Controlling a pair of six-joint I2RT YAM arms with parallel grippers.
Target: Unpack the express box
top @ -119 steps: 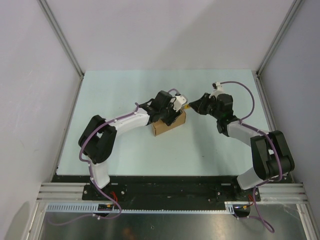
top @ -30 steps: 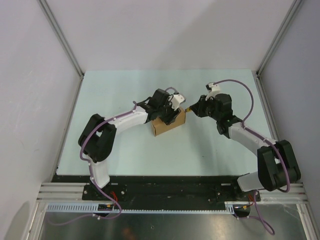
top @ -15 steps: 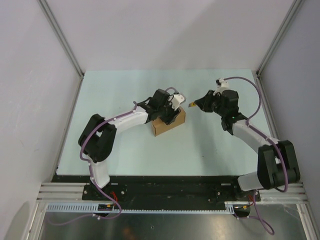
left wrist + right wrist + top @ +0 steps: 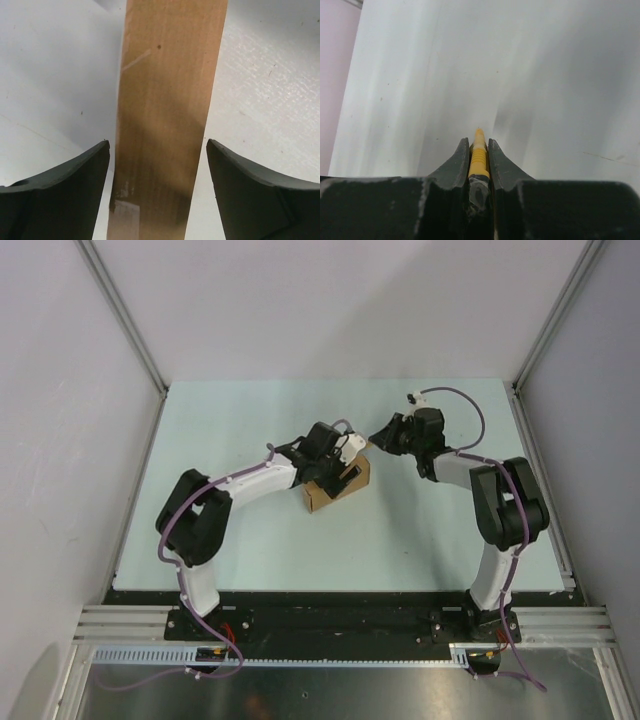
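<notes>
The express box (image 4: 322,497) is a small brown cardboard box on the pale table (image 4: 240,430). My left gripper (image 4: 345,464) sits over its middle. In the left wrist view the box (image 4: 170,75) runs as a brown strip between my open left gripper's (image 4: 157,145) fingers (image 4: 75,172), with narrow gaps on both sides. My right gripper (image 4: 377,436) hovers just right of and behind the box. In the right wrist view the right gripper (image 4: 478,142) is shut on a slim yellow-and-black utility knife (image 4: 478,152), whose tip points over bare table.
Grey walls with metal corner posts (image 4: 125,320) enclose the table on three sides. The arm bases stand on a black rail (image 4: 330,620) at the near edge. The right arm's elbow (image 4: 505,505) is folded at the right.
My right gripper with the knife has pulled away, then swung left to just behind the box's right end, and its arm has folded. The left gripper stays over the box.
</notes>
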